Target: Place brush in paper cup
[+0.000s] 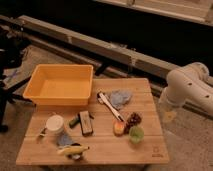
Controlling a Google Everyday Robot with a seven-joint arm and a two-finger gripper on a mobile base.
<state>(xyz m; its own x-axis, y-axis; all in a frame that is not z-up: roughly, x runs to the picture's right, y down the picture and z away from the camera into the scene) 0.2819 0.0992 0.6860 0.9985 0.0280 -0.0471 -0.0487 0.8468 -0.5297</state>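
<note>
The brush point(111, 106) is a slim white-handled stick lying at a slant on the wooden table point(150, 150), just right of centre, its upper part next to a blue-grey cloth point(120, 97). The paper cup point(55, 123) stands upright near the table's left front, white and round. My gripper point(169, 114) hangs at the end of the white arm point(187, 85), beyond the table's right edge and well away from both. It is open and holds nothing.
A yellow bin point(60, 85) fills the table's back left. A tan-topped block point(86, 122) with dark sides, a banana point(74, 149), a green cup point(136, 133), an orange object point(119, 128) and a dark brown lump point(133, 120) lie between the brush and the front edge.
</note>
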